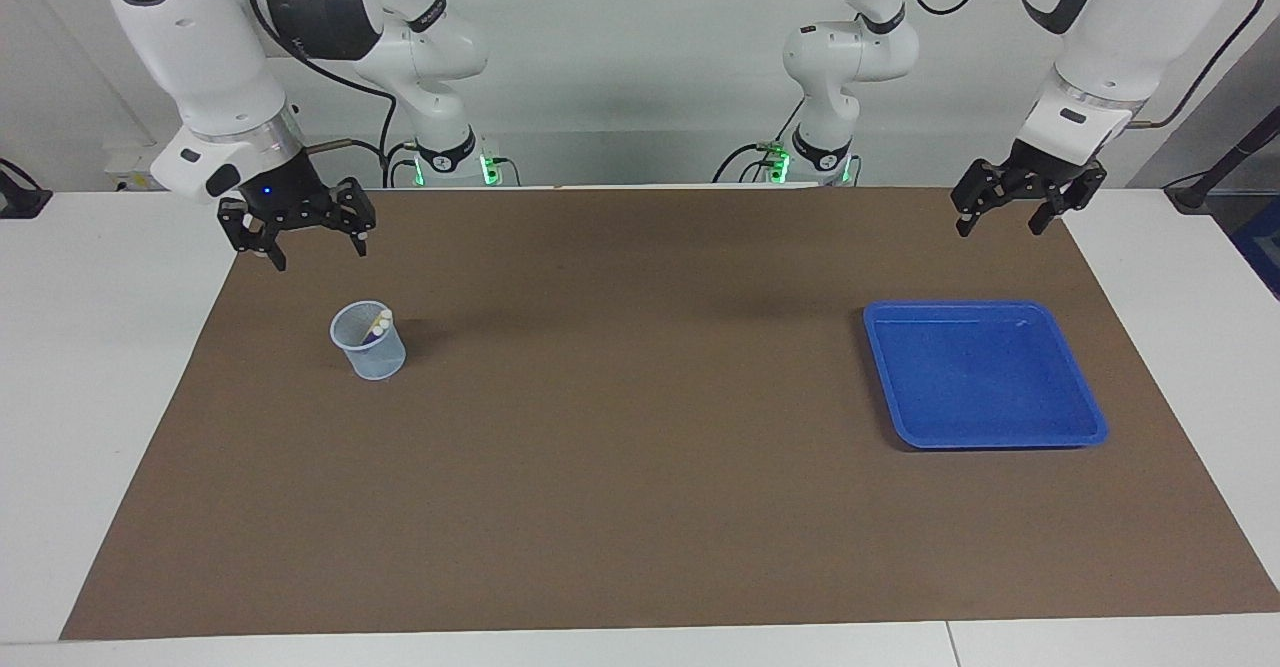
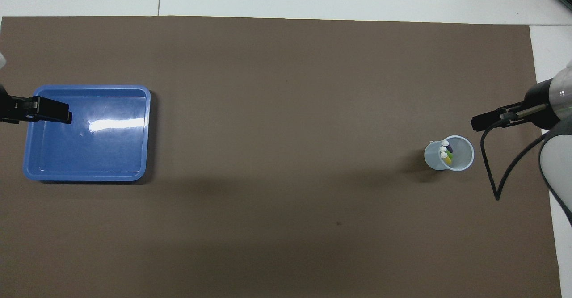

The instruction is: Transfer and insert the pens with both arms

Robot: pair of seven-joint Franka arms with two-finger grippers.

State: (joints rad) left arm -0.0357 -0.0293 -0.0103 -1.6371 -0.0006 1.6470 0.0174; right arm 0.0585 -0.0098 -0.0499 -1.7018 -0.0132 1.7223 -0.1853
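Pens [image 2: 446,152], green, yellow and purple with pale tips up, standing together in a translucent cup [image 1: 369,342] on the brown mat [image 1: 640,467], toward the right arm's end of the table. Right gripper [image 1: 312,247] raised over the mat's edge near the cup, fingers spread wide, holding nothing. Left gripper [image 1: 1000,219] raised near the empty blue tray [image 1: 1085,402] at the left arm's end, fingers likewise wide and empty.

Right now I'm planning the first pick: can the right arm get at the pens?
Probably yes. The right gripper hangs open close to the cup, the pens stand with their ends up, and nothing blocks the cup's mouth.
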